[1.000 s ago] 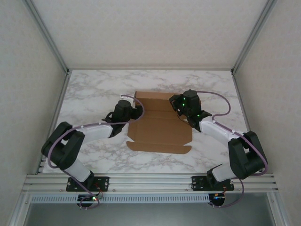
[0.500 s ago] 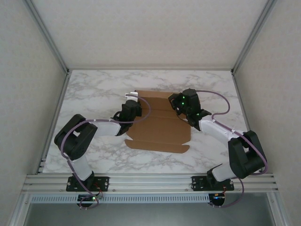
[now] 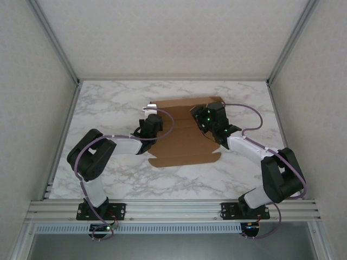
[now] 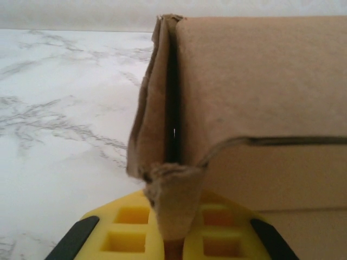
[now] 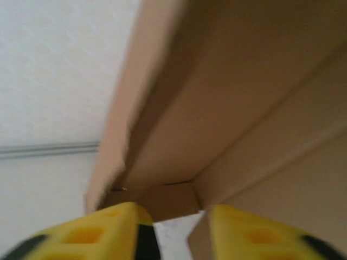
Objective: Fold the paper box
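White-walled [image 3: 32, 108] booth, marble-patterned bench [image 3: 108, 103] underneath. Paper box [image 3: 184, 143] around the middle of the bench, a little toward the far edge, partly formed: near panel flat on the surface, far panel apparently tilted up off it. Creases running side to side, so long axis across the bench, spanning the space between the two arms.

Left end effector [image 3: 152, 120] at the box's left edge, pressed together on a side flap [image 4: 172, 203]: from the left wrist, a crumpled brown tab nipped between yellow pads [image 4: 135, 227], raised wall straight ahead, a dark slit between two layers just apart. Right end effector [image 3: 205, 116] at the far right part of the box, spread, nothing between its fingers [image 5: 103, 230]; cardboard close ahead and overhead to the right, a small tab [image 5: 154, 200] just beyond the gap.

By judgement, next fold turning on the far panel, lying ahead of both end effectors. Both arms about equally near; left one committed to its pinch, right one free to push or re-grip.

Right wrist view blurred: no naming the panel overhead, no telling of any touch between fingertip and cardboard. From above, contact spots covered by the end effectors themselves, right side flap tucked under the right arm, exact tilt of the far panel unreadable.
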Controlling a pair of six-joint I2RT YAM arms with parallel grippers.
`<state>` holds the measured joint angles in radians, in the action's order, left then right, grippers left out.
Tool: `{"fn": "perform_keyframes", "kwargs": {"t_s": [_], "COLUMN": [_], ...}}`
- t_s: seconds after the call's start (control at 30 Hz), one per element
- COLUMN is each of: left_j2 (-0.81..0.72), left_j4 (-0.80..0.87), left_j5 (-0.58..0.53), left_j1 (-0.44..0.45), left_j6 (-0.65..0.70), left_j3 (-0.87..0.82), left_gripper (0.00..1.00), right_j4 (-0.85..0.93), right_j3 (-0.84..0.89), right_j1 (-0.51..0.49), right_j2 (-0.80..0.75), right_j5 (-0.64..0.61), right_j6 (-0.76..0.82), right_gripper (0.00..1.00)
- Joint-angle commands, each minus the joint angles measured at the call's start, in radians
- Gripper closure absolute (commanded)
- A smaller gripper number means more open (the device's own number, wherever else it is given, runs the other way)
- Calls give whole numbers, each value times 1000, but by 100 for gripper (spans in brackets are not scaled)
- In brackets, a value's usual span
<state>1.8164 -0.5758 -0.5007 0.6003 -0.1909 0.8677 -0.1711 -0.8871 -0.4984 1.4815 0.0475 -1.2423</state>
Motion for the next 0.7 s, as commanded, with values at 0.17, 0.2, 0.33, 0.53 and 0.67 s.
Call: {"fn": "perform_keyframes", "kwargs": {"t_s": [0.17, 0.2, 0.33, 0.53, 0.67], "left_j2": [-66, -64, -55, -55, -61], "left_j4": [0, 2, 9, 21, 13], "left_j5": [-60, -59, -42, 18, 42], "left_j1": [-8, -8, -10, -31, -34], "left_j6": [-28, -22, 3, 20, 31], "left_j3": [-71, -72, -61, -48, -59], "left_gripper": [100, 100, 100, 100, 100], "right_j4": [287, 336, 507, 786, 878], "right_j3": [-145, -173, -302, -601, -699], "right_j1": [74, 77, 95, 96, 97], "right_j2": [-105, -107, -115, 67, 165], "right_j5": [-22, -40, -132, -159, -173], "right_j6": [315, 361, 561, 742, 770], "right_gripper": [24, 22, 22, 30, 31]}}
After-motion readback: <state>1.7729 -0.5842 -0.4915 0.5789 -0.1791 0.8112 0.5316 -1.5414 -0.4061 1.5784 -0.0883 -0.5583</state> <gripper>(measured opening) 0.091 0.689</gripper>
